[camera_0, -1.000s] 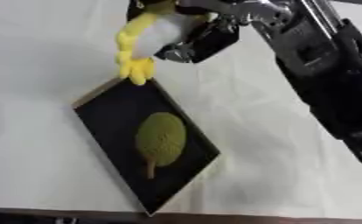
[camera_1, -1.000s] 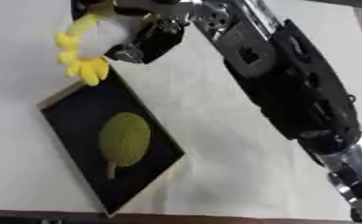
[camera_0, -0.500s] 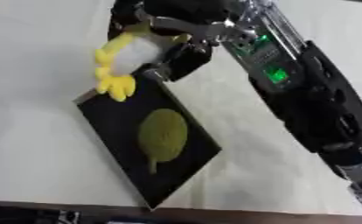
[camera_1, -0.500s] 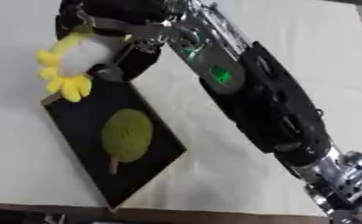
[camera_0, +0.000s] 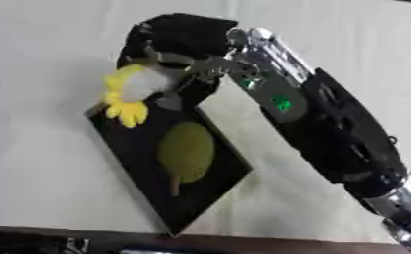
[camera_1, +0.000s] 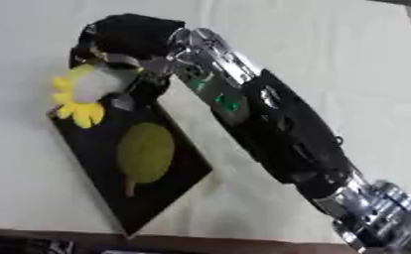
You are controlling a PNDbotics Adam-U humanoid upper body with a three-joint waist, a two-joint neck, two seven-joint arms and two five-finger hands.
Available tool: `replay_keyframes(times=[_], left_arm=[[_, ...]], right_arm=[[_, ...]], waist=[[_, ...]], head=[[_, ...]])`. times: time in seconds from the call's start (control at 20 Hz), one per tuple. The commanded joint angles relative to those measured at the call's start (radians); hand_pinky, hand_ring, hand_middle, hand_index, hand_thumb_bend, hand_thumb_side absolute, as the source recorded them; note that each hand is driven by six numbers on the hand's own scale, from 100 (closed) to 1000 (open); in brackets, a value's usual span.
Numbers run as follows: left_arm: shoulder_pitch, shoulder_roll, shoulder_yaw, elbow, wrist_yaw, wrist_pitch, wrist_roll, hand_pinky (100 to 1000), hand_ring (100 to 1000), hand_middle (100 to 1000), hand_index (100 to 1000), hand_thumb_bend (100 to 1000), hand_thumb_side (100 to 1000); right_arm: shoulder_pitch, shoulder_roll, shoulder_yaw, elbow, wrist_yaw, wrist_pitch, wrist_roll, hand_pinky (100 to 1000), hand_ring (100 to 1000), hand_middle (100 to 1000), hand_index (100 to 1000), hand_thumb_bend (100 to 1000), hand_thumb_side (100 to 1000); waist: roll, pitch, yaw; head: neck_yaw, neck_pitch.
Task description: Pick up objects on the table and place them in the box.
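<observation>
My right hand (camera_0: 181, 45) reaches in from the lower right and hangs over the far corner of a flat black box (camera_0: 139, 158) that lies on the table. Its fingers are curled round a yellow and white soft toy (camera_0: 131, 94) with yellow petal-like ends that dangle over the box's upper edge. Inside the box lies a green round fruit-like thing (camera_0: 186, 151) with a short stem. The left hand shows in neither view.
The table is covered with a pale cloth (camera_0: 44, 59). Its front edge (camera_0: 87, 238) runs along the bottom of the view, close to the box's near corner. My right forearm (camera_0: 330, 129) crosses the right half of the view.
My right hand has carried the yellow toy down and left, still over the box's upper edge. The camera has also shifted.
</observation>
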Motion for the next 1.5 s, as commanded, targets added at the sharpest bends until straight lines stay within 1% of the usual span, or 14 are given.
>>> replay_keyframes(times=[0.05,0.2,0.25,0.35,0.6,0.65,0.7,0.75,0.8,0.85,1.1,1.15,1.2,1.5], left_arm=[[-0.011,0.021,0.000,-0.019,0.005,0.002,-0.004,786,692,579,785,100,556],[-0.008,0.018,-0.001,-0.019,0.008,0.005,-0.008,786,692,579,785,100,558],[-0.008,0.018,-0.001,-0.019,0.008,0.006,-0.009,787,692,578,785,100,559],[-0.006,0.017,0.000,-0.019,0.009,0.008,-0.011,787,691,577,785,100,562],[-0.002,0.014,0.000,-0.019,0.013,0.016,-0.017,786,690,576,785,100,566],[-0.002,0.014,0.000,-0.019,0.013,0.017,-0.018,786,690,576,785,100,566],[-0.002,0.013,0.000,-0.019,0.014,0.017,-0.019,786,690,575,785,100,566],[-0.002,0.013,-0.001,-0.019,0.014,0.018,-0.020,786,690,575,785,100,566],[-0.001,0.012,-0.001,-0.019,0.015,0.018,-0.021,786,690,575,785,100,567],[-0.001,0.011,-0.001,-0.019,0.015,0.019,-0.022,786,690,575,785,100,568],[0.003,0.006,-0.003,-0.019,0.020,0.023,-0.029,787,690,574,785,100,575],[0.004,0.005,-0.003,-0.019,0.021,0.024,-0.030,787,690,574,785,100,576],[0.005,0.004,-0.002,-0.019,0.022,0.025,-0.031,787,689,574,785,100,576],[0.009,-0.001,-0.002,-0.019,0.026,0.022,-0.032,781,686,572,783,100,569]], right_arm=[[-0.011,0.000,0.000,0.008,0.023,-0.045,0.025,855,897,661,874,179,166],[-0.008,0.000,0.001,0.012,0.025,-0.085,0.063,890,946,756,919,204,137],[-0.008,0.000,0.000,0.012,0.028,-0.098,0.076,908,961,782,934,231,118],[-0.007,-0.002,-0.002,0.005,0.034,-0.128,0.107,933,973,805,964,235,100],[-0.011,-0.012,-0.022,-0.042,0.017,-0.197,0.155,957,985,821,978,167,100],[-0.011,-0.014,-0.026,-0.051,0.011,-0.202,0.161,957,985,821,978,167,100],[-0.014,-0.016,-0.029,-0.061,0.006,-0.206,0.167,974,999,842,984,165,139],[-0.016,-0.018,-0.031,-0.071,0.002,-0.211,0.174,978,1000,847,987,167,141],[-0.018,-0.020,-0.033,-0.079,-0.004,-0.217,0.182,985,1000,855,995,195,104],[-0.021,-0.023,-0.035,-0.085,-0.013,-0.223,0.191,987,1000,856,999,206,100],[-0.030,-0.029,-0.055,-0.112,-0.075,-0.222,0.226,980,998,837,1000,170,100],[-0.032,-0.031,-0.060,-0.123,-0.091,-0.216,0.230,978,996,834,1000,100,100],[-0.035,-0.032,-0.064,-0.135,-0.106,-0.211,0.233,977,995,831,1000,163,100],[-0.045,-0.060,-0.085,-0.227,-0.189,-0.190,0.291,973,989,840,999,195,100]], waist=[[0.010,-0.019,0.000],[0.009,-0.019,0.000],[0.009,-0.019,-0.001],[0.009,-0.019,-0.001],[0.008,-0.020,-0.003],[0.008,-0.020,-0.003],[0.008,-0.020,-0.003],[0.009,-0.020,-0.003],[0.009,-0.021,-0.003],[0.009,-0.021,-0.003],[0.009,-0.023,-0.004],[0.009,-0.023,-0.004],[0.009,-0.024,-0.003],[0.010,-0.031,-0.008]], head=[[-0.004,-0.007],[-0.004,-0.007],[-0.004,-0.007],[-0.003,-0.007],[-0.002,-0.007],[-0.002,-0.007],[-0.002,-0.007],[-0.003,-0.007],[-0.004,-0.007],[-0.005,-0.007],[-0.007,-0.009],[-0.007,-0.009],[-0.008,-0.009],[-0.007,-0.008]])
